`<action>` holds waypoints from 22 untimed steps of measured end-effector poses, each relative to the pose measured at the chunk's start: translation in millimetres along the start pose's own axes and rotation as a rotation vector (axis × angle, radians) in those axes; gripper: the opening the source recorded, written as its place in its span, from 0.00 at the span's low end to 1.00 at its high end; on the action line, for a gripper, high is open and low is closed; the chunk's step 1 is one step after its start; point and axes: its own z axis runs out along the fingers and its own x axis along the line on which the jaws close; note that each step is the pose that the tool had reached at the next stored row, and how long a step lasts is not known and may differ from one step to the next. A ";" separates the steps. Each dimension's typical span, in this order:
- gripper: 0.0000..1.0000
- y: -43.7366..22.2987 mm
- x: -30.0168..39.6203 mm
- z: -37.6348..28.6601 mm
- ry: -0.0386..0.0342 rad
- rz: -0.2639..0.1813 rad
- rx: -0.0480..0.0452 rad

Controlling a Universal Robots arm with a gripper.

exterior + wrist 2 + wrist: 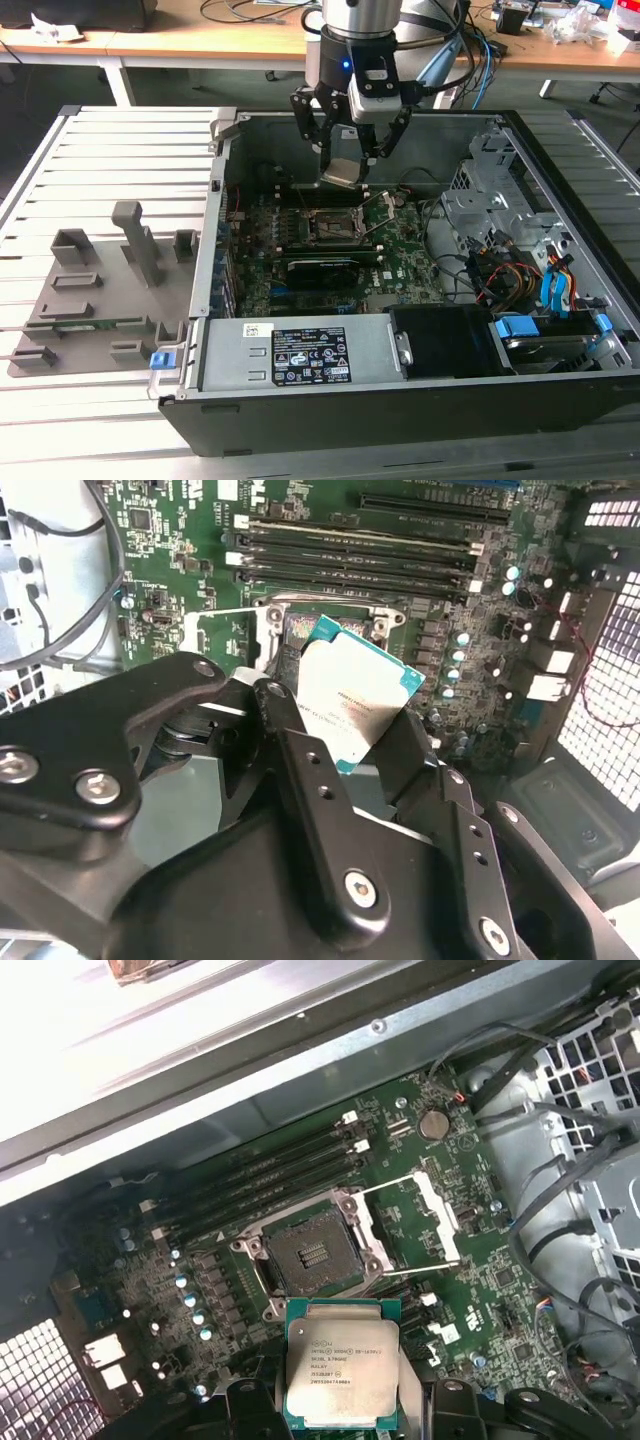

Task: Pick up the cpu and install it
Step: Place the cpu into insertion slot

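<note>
The cpu [342,171] is a small square chip with a pale silver top and a thin green rim. My gripper [346,165] is shut on it and holds it in the air inside the open computer case. In both wrist views the cpu [352,692] [340,1363] sits between the black fingers [300,770]. Below it lies the open socket [334,226] [311,1253] with its metal frame and raised retention lever. The chip hangs above and slightly behind the socket in the exterior view, clear of the board.
The black case wall [400,400] surrounds the green motherboard [400,255]. Memory slots [270,1175] run beside the socket. Cables and a drive cage [520,250] fill the exterior view's right. Grey holder blocks [110,280] stand on the slatted table at the left.
</note>
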 end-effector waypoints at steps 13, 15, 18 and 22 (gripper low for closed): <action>0.54 0.0 0.0 0.2 0.0066 0.165 0.0086; 0.54 0.0 0.0 0.2 0.0072 0.181 0.0094; 0.54 0.0 0.0 0.2 0.0083 0.209 0.0111; 0.54 0.0 0.0 0.3 0.0098 0.254 0.0137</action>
